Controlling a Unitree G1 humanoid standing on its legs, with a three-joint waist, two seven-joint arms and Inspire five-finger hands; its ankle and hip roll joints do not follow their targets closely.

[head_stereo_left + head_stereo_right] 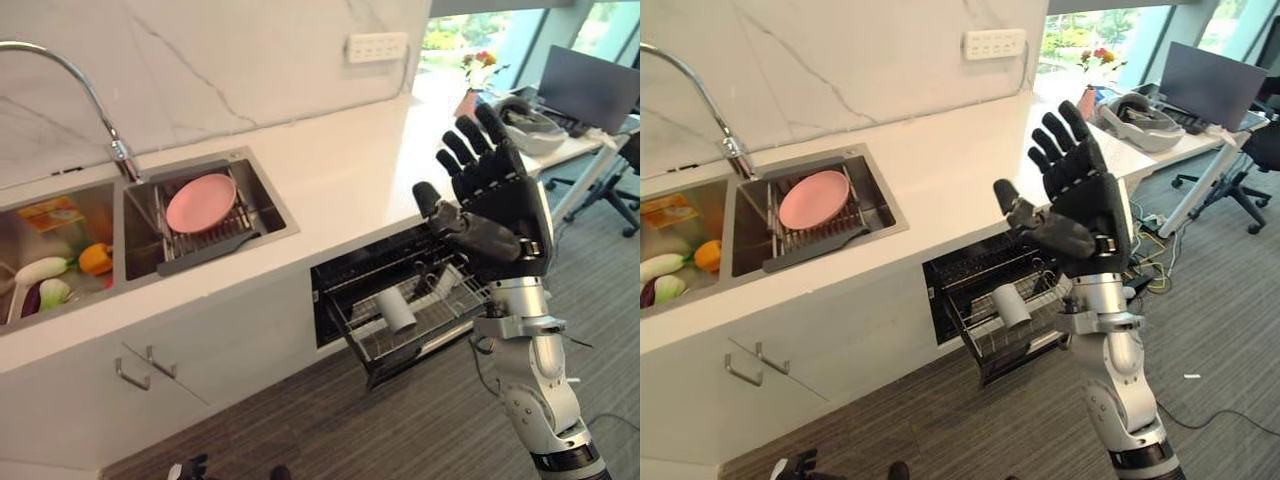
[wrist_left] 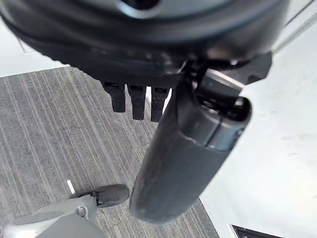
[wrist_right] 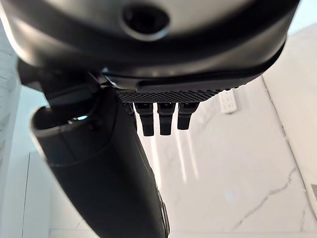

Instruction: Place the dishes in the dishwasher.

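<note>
Above the open dishwasher rack (image 1: 415,315), the right robot hand (image 1: 495,205) is spread wide, empty; reach left to the pink plate (image 1: 200,202), gripping its rim.

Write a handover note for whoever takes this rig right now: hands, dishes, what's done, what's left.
Right hand: raised above the counter edge, fingers straight, open, empty.
Left hand: hanging beside the cabinet above the carpet, fingers straight, empty.
Round pink plate: on the wire rack in the right steel sink basin.
Pulled-out wire dishwasher rack: holds a white cylindrical cup lying on its side.
Done: cup loaded.
Left: move the pink plate into the rack.
</note>
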